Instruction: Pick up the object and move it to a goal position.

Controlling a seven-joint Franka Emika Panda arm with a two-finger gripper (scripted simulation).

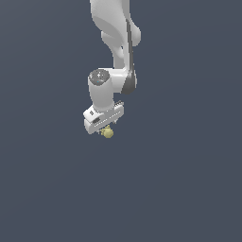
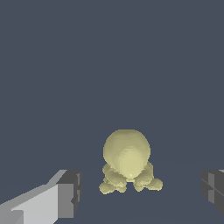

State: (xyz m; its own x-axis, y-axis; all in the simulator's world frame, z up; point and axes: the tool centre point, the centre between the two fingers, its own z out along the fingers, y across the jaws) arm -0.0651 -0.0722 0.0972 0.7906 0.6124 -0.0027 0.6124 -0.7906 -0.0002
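Observation:
The object (image 1: pixel 108 133) is a small pale yellow, lumpy ball with a round top and knobbly lower part. In the exterior view it shows just under the white gripper (image 1: pixel 106 129), which points down from the white arm. In the wrist view the object (image 2: pixel 127 158) lies between the two dark finger pads (image 2: pixel 72 192). The gripper (image 2: pixel 140 192) is open, with its jaws wide apart on either side of the ball. There is a visible gap between the ball and each pad.
A plain dark blue-grey surface (image 1: pixel 189 189) fills both views. The white arm (image 1: pixel 116 42) comes down from the top of the exterior view. No other objects show.

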